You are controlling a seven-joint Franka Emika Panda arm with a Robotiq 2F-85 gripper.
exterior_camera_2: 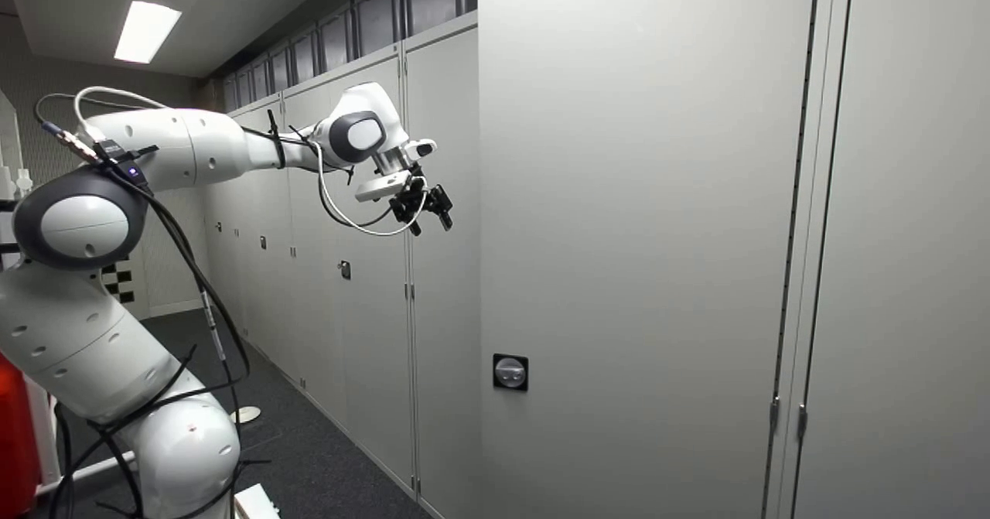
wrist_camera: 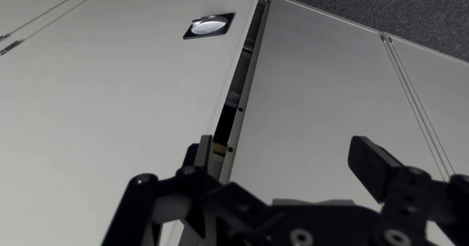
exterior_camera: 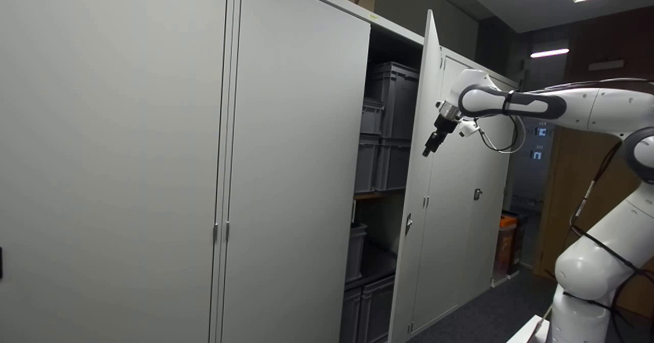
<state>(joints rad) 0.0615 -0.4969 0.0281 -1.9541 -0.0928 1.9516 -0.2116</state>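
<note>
My gripper point(wrist_camera: 282, 147) is open with nothing between its fingers, in front of a tall pale-grey cabinet. The nearest thing is a cabinet door point(exterior_camera_2: 642, 233) standing ajar, with a round silver handle point(wrist_camera: 209, 25) on a black plate. In the wrist view, one finger point(wrist_camera: 202, 154) overlaps the free edge of this door and the narrow dark gap point(wrist_camera: 234, 88) beside it. Whether it touches the edge cannot be told. The other finger point(wrist_camera: 373, 165) appears over the shut neighbouring door point(wrist_camera: 311, 73). In an exterior view, the gripper point(exterior_camera: 430, 150) appears before the ajar door point(exterior_camera: 428, 87).
Grey storage bins point(exterior_camera: 396, 103) stand on shelves inside the cabinet. More shut cabinet doors point(exterior_camera_2: 371, 333) with handles line the wall. Bins point(exterior_camera_2: 379, 20) also sit above them. An orange container point(exterior_camera: 506, 235) is past the far end, and a red object point(exterior_camera_2: 15, 426) lies behind the arm.
</note>
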